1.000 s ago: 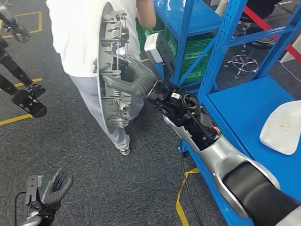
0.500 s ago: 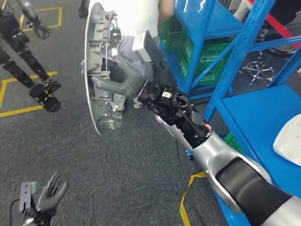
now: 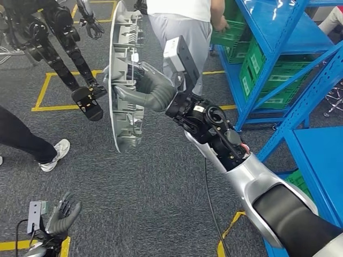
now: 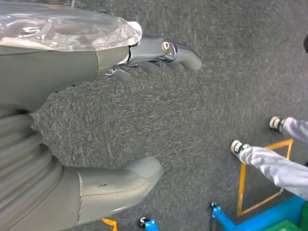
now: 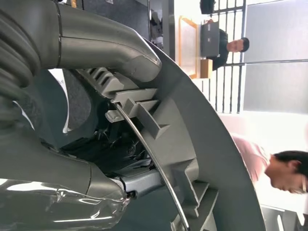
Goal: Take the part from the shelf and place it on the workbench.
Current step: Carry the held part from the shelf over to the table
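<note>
Out in front of the blue shelf (image 3: 283, 69), over the grey carpet (image 3: 154, 193), the right hand (image 3: 147, 88) grasps the part (image 3: 121, 80), a long grey moulded panel held on edge in the air, its ribbed inner side turned toward the hand and the shelf. The head view shows the silver right arm (image 3: 259, 187) reaching up from the lower corner, with the shelf to its right, holding green crates (image 3: 279, 80). A person in a white top and grey trousers (image 3: 190, 27) stands just beside the shelf, beyond the part. The right wrist view shows the grasp closer: the thumb (image 5: 109, 48) lies over the curved rim of the part (image 5: 203, 144) and a finger below presses into its ribbed inside, with clips and a thin metal rod between them. Far from the shelf, low over the carpet, the left hand (image 3: 62, 214) hangs released with its fingers spread. The left wrist view confirms this: the thumb (image 4: 120, 185) and the darker fingers (image 4: 171, 50) stand well apart with nothing but carpet (image 4: 218, 96) between them, and shoes and trouser legs of a person (image 4: 275, 159) show beyond.
</note>
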